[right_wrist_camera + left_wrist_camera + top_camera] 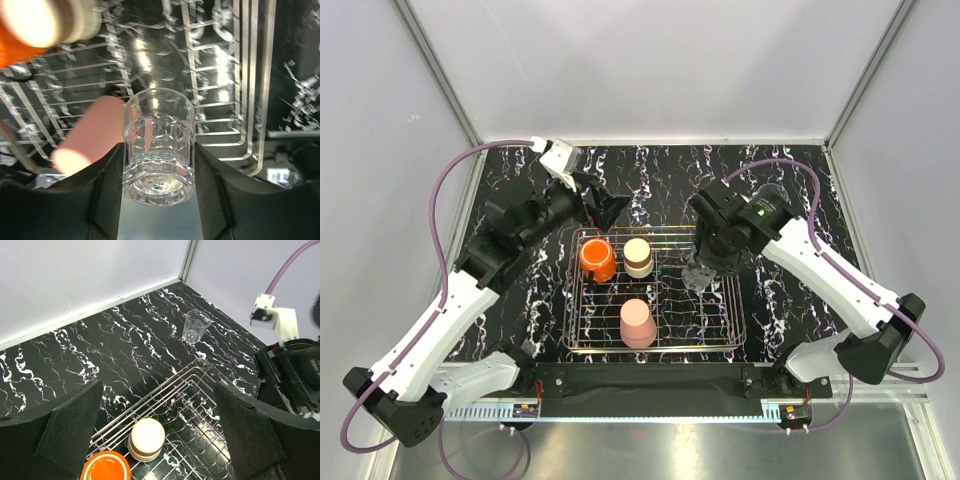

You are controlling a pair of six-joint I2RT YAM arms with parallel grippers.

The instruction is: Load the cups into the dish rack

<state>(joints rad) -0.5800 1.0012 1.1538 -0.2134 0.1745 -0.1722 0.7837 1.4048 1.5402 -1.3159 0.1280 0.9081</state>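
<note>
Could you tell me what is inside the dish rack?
Orange cup, cream cup, pink tumbler. The right gripper holds a clear glass over the dish rack; contact underneath is hidden.

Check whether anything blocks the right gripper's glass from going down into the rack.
Nothing visible does. The glass, shut in the right gripper, hangs over bare wires at the right of the rack; the pink cup sits apart, to its left.
</note>
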